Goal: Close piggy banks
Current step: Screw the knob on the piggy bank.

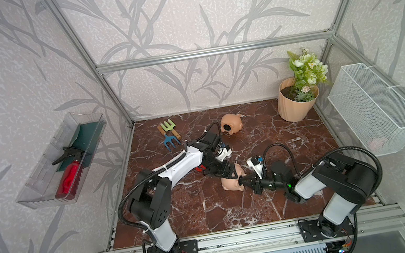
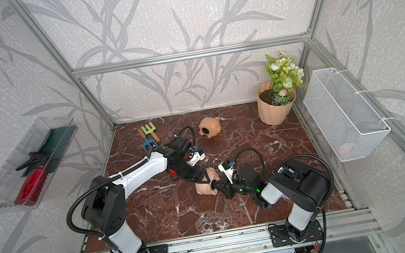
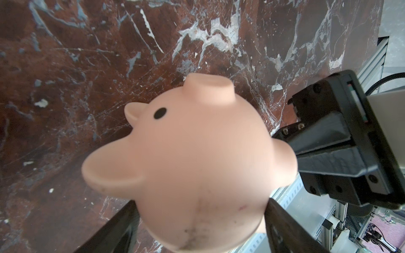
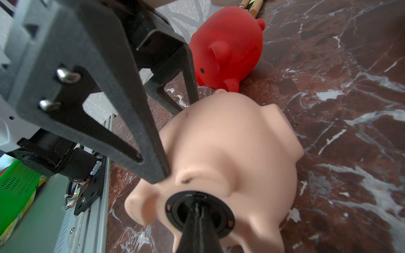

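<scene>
The left gripper (image 1: 231, 174) clasps a peach piggy bank (image 1: 228, 184) across its body near the middle of the marble table (image 1: 295, 145), with the belly turned toward the right arm. The right gripper (image 4: 197, 204) has its jaws pressed together into a single point. That point sits in the centre of a black plug (image 4: 226, 219) set in the pig's round belly hole.

The step in hand looks like seating this plug. To do it well, the push should run straight along the hole's axis so the rim goes in evenly all round; a slanted push would likely pop one edge out. The left grip should brace against that push without squeezing so hard that the opening deforms (the plastic looks pliable). In the right wrist view the plug's flange seems nearly flush, though part of its rim is hidden by the gripper itself.

The red piggy bank (image 4: 228, 48) lies just behind, under the left arm. A second peach piggy bank (image 1: 231, 125) lies on its side well apart, toward the back wall; whether their holes are plugged I cannot tell
</scene>
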